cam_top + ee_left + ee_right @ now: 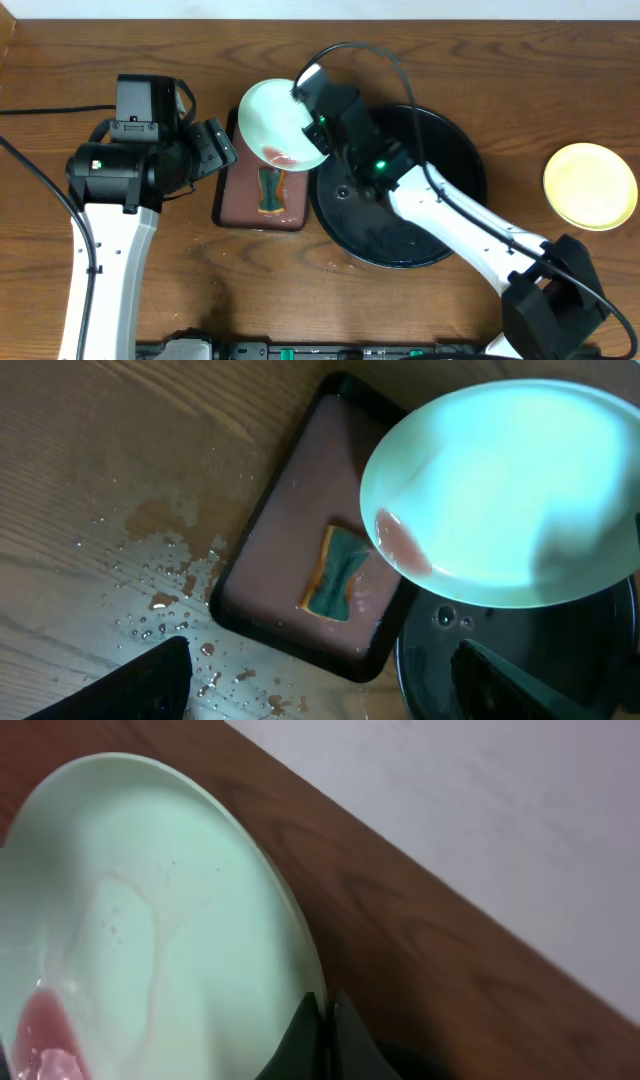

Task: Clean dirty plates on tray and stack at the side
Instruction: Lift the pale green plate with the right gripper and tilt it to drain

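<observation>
Mint glazed plate (283, 125): round, shallow, glossy, with a thin hard rim. It hung tilted near the middle of the worktop's (150, 300) far edge, over the far end of the brown tray (240, 205). The right gripper (322, 1030) was pinched on the rim alone. A red-brown smear (400, 545) sat at the low side, with a watery film across the bowl.

Brown tray: small, rectangular, black-rimmed, wet inside, holding a green-and-yellow sponge (335, 572) that looked soft.

Tray (460, 140): large, round, glossy black with a raised rim, just right of the brown tray. No plate showed in it.

Yellow plate (590, 186): matte-looking, clean, lying flat by the right edge.

Left gripper (218, 148): fingers spread and empty, just left of the brown tray.

Drops (160, 600) were scattered on the wood grain left of the brown tray.

Risks, as judged:
- The narrow pinch on wet glaze could let the plate swivel or slip onto the hard trays below.
- Runoff from the smear could miss the brown tray.
- The left gripper could knock the low rim if it reached for the sponge.
</observation>
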